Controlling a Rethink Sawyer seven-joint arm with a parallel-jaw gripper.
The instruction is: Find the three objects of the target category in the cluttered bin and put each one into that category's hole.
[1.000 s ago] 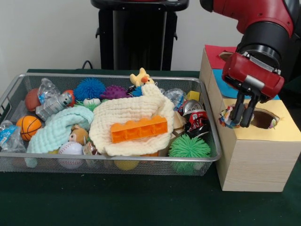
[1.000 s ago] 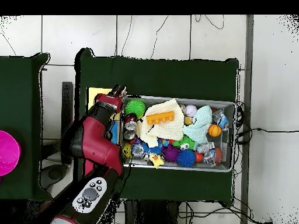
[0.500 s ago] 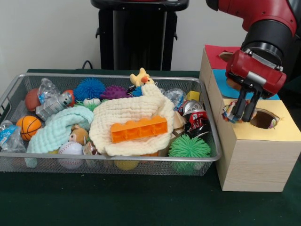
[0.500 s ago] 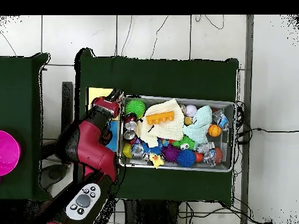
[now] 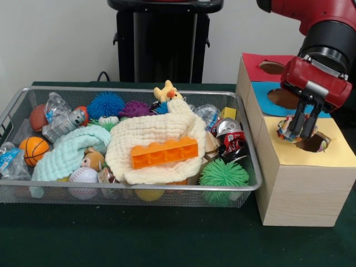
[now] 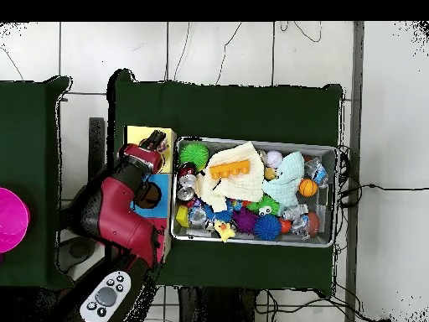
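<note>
My gripper point(image 5: 303, 129) is shut on a small floppy printed piece point(image 5: 288, 130) and holds it just above the left rim of the round hole point(image 5: 311, 142) in the yellow-topped wooden box point(image 5: 300, 183). A bit of colourful print point(image 5: 324, 146) shows at the hole's right rim. The wire mesh bin point(image 5: 139, 89) stands left of the box, full of clutter. No other printed piece shows in it. In the overhead view my gripper point(image 6: 156, 144) is over the yellow top point(image 6: 142, 134), beside the bin point(image 6: 255, 142).
Behind the yellow hole are the blue-topped hole point(image 5: 282, 98) and the red-topped hole point(image 5: 271, 67). In the bin, a cream waffle cloth point(image 5: 150, 133) carries an orange brick point(image 5: 164, 152). A mint cloth point(image 5: 72, 149), a green spiky ball point(image 5: 223, 173) and a can point(image 5: 230, 133) lie around it.
My gripper has moved with the printed piece from the box's bin-side edge across the yellow top to the hole's rim.
</note>
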